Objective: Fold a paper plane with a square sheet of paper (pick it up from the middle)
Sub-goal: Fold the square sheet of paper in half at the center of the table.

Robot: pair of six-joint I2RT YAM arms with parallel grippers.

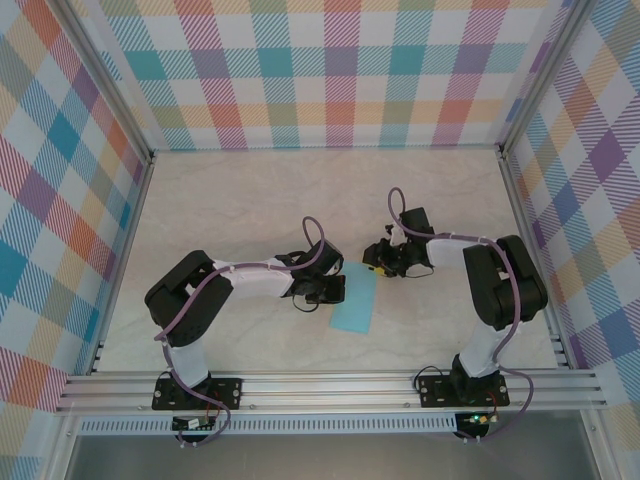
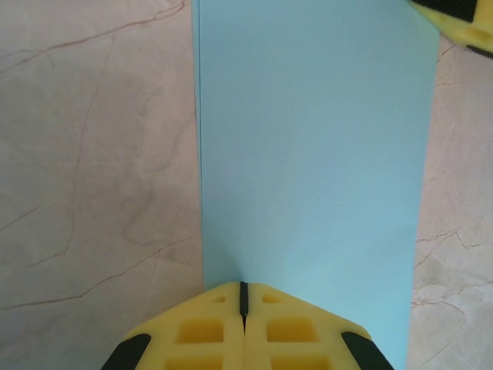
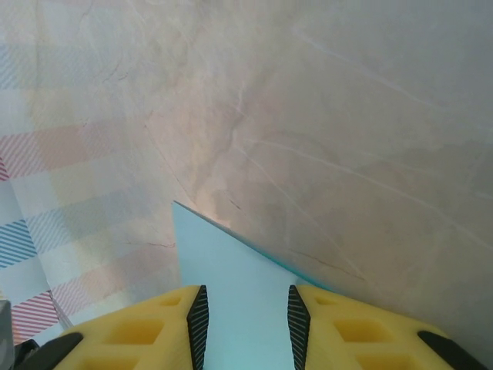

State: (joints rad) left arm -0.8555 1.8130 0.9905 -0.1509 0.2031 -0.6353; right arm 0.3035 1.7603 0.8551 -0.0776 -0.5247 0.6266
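We are seeing the black-and-yellow left gripper (image 1: 333, 290) (image 2: 243, 297) pressing its fingers together at the left edge of the thin light-blue paper sheet (image 1: 355, 300) (image 2: 308, 154) (image 3: 223, 254). The sheet is lying as a narrow rectangle on the pale marbled table (image 1: 230, 210). Beyond, the right gripper (image 1: 378, 262) (image 3: 246, 316) is holding its yellow pads spread around the sheet's far corner.

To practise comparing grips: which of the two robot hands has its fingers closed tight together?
The left hand: its yellow fingers meet on top of the blue sheet. The right hand shows a gap, the sheet's corner between its fingers.
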